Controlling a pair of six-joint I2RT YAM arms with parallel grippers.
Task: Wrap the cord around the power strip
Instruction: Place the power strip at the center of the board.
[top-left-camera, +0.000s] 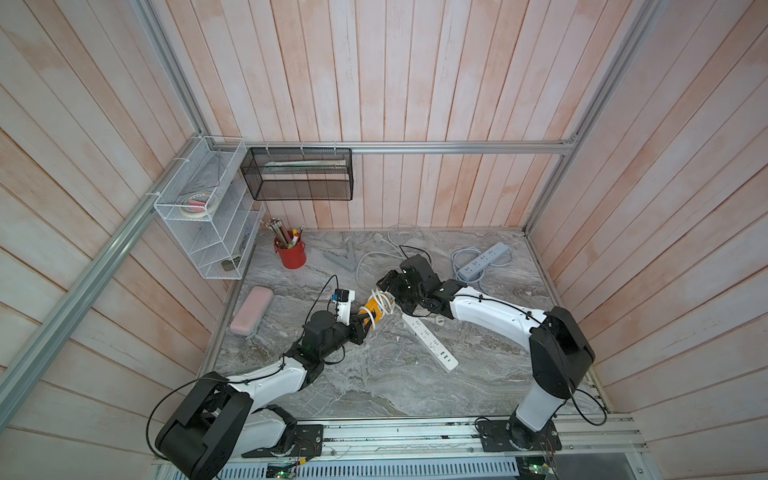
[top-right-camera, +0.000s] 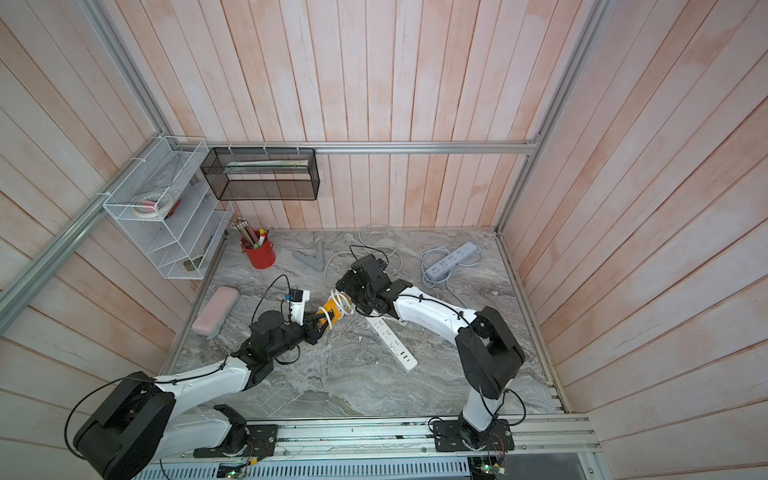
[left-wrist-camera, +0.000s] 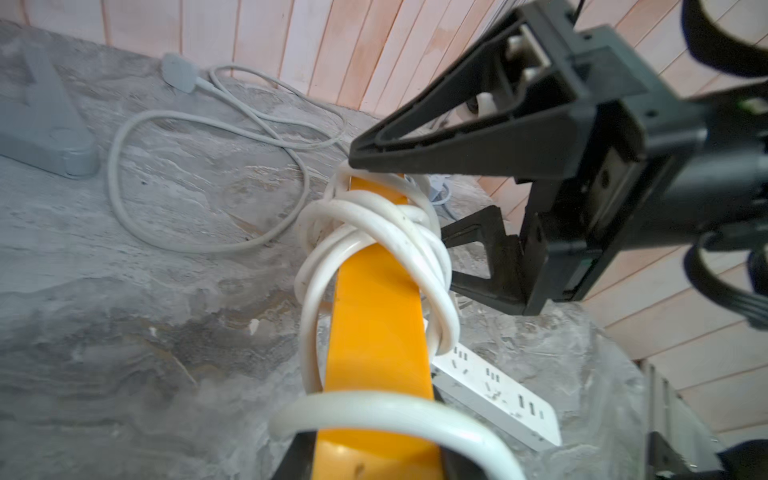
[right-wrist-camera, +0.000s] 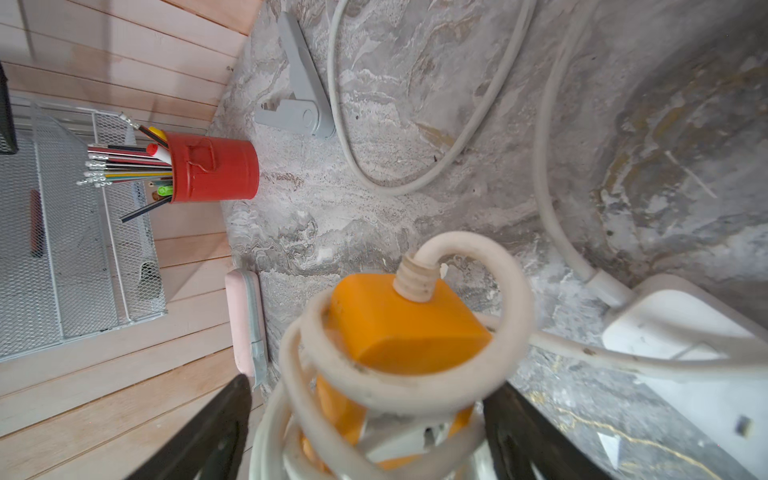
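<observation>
The orange power strip (top-left-camera: 371, 309) hangs in the air above the bench (top-left-camera: 374, 382), just beside the far end of the white power strip (top-left-camera: 430, 343) that lies flat there. Its long axis runs roughly crosswise to that white strip's length. The left gripper (top-left-camera: 365, 323) is clamped on the orange strip's end farthest from the white strip. The other end, where the ribbed strain relief lets the white cord (left-wrist-camera: 374, 232) out, points away from that clamp, straight into the right gripper (left-wrist-camera: 399, 199). Several turns of cord already sit bunched around this far half of the orange body, crossing one another loosely rather than lying side by side, and one wide loop circles the body close to the left gripper. The right gripper stands wide, one jaw on each side of the coil, holding nothing; the left wrist view cannot settle whether its upper fingertip brushes the topmost turn. In the right wrist view one dirty white strand leaves the coil and trails off over the white power strip's end; where it finishes is out of sight. The right arm is the nearer one to that loose strand, so the next pass probably falls to it, while the left arm steadies the strip along the same line.
</observation>
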